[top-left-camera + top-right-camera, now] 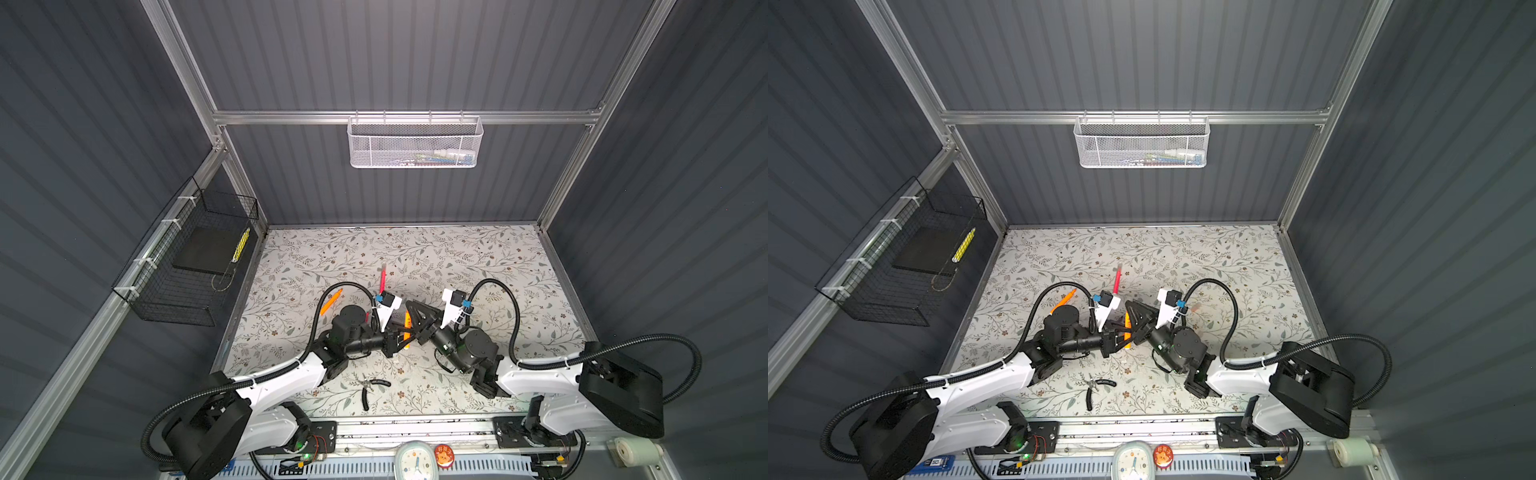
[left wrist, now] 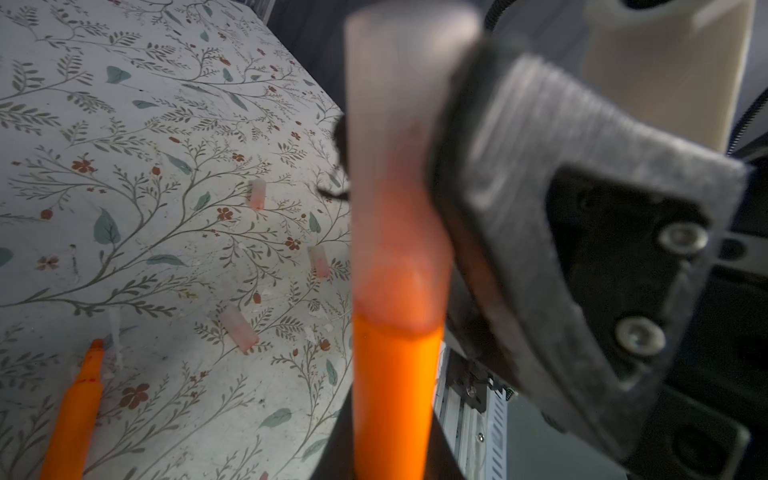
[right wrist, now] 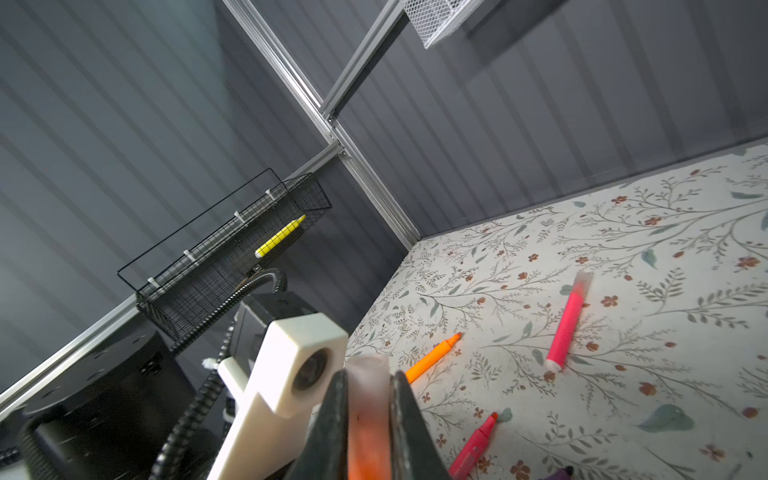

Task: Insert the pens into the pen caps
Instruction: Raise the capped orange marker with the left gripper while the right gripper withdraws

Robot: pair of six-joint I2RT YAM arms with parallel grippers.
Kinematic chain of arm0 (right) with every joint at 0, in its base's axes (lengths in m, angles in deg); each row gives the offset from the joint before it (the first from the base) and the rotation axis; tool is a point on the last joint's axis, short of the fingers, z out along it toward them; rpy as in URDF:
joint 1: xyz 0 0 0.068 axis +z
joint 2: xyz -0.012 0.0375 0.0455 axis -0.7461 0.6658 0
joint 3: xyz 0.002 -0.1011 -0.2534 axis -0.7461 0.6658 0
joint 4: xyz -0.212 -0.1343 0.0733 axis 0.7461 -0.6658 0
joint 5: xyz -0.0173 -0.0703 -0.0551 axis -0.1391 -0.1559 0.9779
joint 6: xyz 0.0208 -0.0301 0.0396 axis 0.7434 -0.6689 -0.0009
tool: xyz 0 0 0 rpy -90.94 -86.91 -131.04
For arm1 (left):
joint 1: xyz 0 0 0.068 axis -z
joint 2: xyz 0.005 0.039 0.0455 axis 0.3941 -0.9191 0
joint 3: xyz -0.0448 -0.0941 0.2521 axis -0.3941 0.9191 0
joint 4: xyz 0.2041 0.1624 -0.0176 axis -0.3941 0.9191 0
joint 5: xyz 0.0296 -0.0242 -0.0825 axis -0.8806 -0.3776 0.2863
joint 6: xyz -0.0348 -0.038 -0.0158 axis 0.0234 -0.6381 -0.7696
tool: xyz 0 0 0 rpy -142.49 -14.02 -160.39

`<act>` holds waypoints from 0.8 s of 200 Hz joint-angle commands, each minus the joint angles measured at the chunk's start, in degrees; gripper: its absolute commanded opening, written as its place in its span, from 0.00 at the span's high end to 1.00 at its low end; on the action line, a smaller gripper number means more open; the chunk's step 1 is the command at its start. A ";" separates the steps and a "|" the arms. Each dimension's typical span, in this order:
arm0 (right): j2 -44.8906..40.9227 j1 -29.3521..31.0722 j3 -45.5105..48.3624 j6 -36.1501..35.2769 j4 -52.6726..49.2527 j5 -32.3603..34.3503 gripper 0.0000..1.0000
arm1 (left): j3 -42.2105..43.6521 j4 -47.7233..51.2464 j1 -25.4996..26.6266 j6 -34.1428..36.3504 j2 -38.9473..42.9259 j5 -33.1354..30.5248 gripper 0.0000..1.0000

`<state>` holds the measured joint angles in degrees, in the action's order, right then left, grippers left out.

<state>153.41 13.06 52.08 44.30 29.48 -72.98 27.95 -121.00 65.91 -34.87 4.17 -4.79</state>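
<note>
Left wrist view: orange pen (image 2: pixel 395 374) clamped in closed left pincer (image 2: pixel 395 461), tip seated in translucent pen cap (image 2: pixel 399 124), itself pinched by closed right pincer (image 3: pixel 368 390).

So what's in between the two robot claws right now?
An orange pen, seen in both top views: the left gripper holds its barrel and the right gripper pinches the pale cap over its tip.

Bright orange pen (image 2: pixel 395 395), its tip glowing through a translucent pale-pink cap (image 2: pixel 399 124). The tabletop (image 1: pixel 478 257) is off-white, patterned with grey-green leafy sprigs and small rust-red flowers. There's a pink-red pen (image 3: pixel 565 324), loose caps (image 2: pixel 239 330) in faint pink, black-handled pliers (image 1: pixel 365 399), and a yellow pen (image 3: pixel 279 237) behind the black wire basket (image 3: pixel 199 286) mesh.
</note>
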 commanded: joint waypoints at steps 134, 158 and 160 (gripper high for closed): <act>1.17 8.15 13.55 3.17 10.02 -6.23 0.77 | -3.43 -7.66 -5.96 1.12 8.81 -16.06 1.00; -11.59 6.19 16.70 1.44 0.78 -0.32 0.58 | -2.92 -6.19 -5.88 3.56 10.13 -9.65 1.00; -13.37 5.94 16.47 1.44 -1.23 -0.05 0.57 | -2.92 -5.76 -5.87 3.92 10.28 -9.10 1.00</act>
<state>150.67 20.86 67.22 47.08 35.08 -80.11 26.11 -127.52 59.63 -34.48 13.00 -20.74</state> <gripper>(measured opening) 0.390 0.173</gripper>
